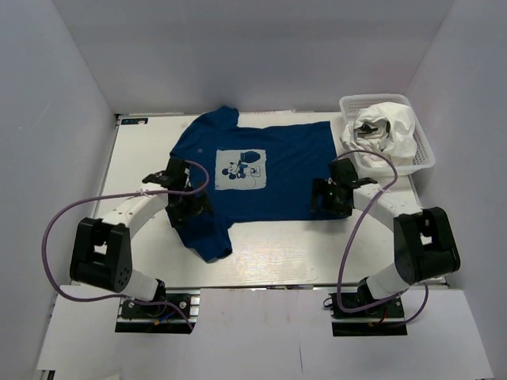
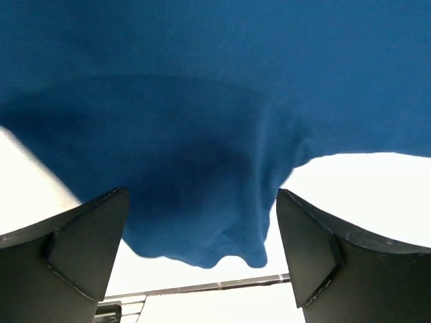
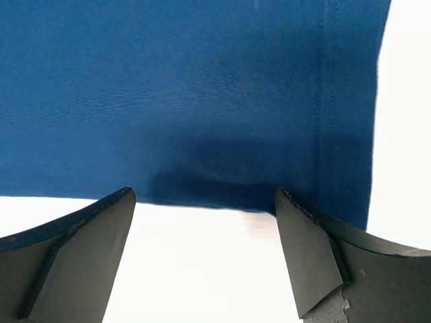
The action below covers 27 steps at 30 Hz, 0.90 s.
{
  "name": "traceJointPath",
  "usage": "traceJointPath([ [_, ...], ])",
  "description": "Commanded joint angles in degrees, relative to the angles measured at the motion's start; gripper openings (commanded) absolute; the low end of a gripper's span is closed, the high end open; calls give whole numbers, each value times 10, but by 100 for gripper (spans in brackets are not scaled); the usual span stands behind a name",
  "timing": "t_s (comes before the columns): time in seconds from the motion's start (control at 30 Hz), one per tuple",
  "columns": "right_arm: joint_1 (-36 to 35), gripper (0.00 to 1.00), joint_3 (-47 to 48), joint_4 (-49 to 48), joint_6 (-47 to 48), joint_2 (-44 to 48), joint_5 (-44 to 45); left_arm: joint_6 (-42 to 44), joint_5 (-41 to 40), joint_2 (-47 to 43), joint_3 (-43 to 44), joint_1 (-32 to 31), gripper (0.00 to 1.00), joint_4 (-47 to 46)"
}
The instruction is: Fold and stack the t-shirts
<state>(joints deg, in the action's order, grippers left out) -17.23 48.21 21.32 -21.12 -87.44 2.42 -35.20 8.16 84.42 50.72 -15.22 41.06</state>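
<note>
We are at the very start of the job: nothing is folded and nothing is stacked. The navy t-shirt [image 1: 277, 170] lies spread flat across the middle of the tabletop [image 1: 269, 265], chest print up. Its hem runs toward the right edge, its collar points toward the left edge, and one sleeve points at the far edge. The near sleeve is bunched and trails toward the near edge.

The white t-shirt [image 1: 392, 127] sits crumpled in the basket [image 1: 425, 158] at the far right corner of the tabletop, so we judge it has not been laid out yet.

Our left gripper [image 1: 184, 190] hangs low over the collar side of the navy t-shirt. Its fingers [image 2: 81, 249] are spread as wide as they go, with rumpled blue cloth lying between them but nothing pinched. Our right gripper [image 1: 328, 198] sits at the near corner of the hem. Its fingers [image 3: 74, 249] are just as wide, straddling the cloth's edge, and they hold nothing.

What is left, as we read it, is everything: pinch both spots on the navy t-shirt, fold it down, then fetch, spread and fold the white one and stack the two.
</note>
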Motion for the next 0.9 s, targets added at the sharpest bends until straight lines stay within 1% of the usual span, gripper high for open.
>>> traceJointPath([
  [0.0,4,90,26,10,-8,59,5,3,-44,-66,53,1,100,70],
  [0.1,4,90,12,15,-30,96,17,-17,-3,-93,54,-11,100,103],
  [0.2,5,90,0,10,-48,132,39,-42,-3,-125,30,-24,100,134],
  [0.27,4,90,-8,14,-57,147,57,-56,21,-155,3,-32,100,149],
  [0.4,6,90,-13,23,-63,167,83,-104,70,-184,-82,-60,100,131],
  [0.5,8,90,-17,25,-60,165,91,-142,90,-191,-115,-93,100,103],
  [0.53,10,90,-19,25,-63,160,90,-158,90,-191,-115,-110,100,103],
  [0.6,13,90,-22,25,-67,155,86,-171,72,-191,-120,-126,100,103],
  [0.67,14,90,-28,20,-75,154,75,-181,37,-184,-135,-139,100,97],
  [0.77,19,90,-27,23,-79,155,76,-199,21,-161,-147,-145,94,74],
  [0.8,19,90,-26,28,-81,153,79,-199,21,-155,-147,-145,89,48],
  [0.87,22,90,-26,39,-81,159,87,-205,5,-130,-159,-151,86,32],
])
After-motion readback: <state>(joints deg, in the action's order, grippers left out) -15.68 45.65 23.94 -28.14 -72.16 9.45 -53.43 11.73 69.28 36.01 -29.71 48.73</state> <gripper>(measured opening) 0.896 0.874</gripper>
